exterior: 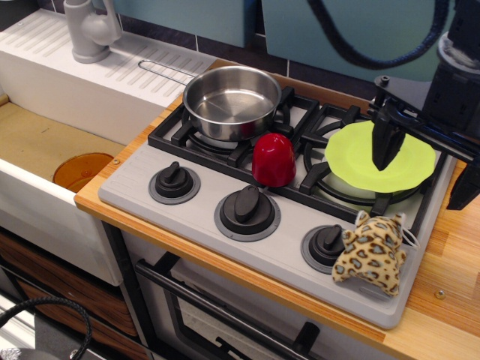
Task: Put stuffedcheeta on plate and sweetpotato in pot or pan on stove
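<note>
Observation.image shows the claw [388, 146] over the plate [352, 161], empty and parted. Neither step looks done: stuffedcheeta [371, 256] sits in front of the plate on the stove [135, 187] edge, sweetpotato [273, 159] left of it, beside the pan [232, 101]. Next probably: descend to the stuffedcheeta.

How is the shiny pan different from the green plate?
The steel pan is silvery with raised sides and a long wire handle; the lime-green plate is flat and has no handle. The pan sits on the left burner, the plate on the right, under the tool. Both are round, empty and on the stove.
</note>
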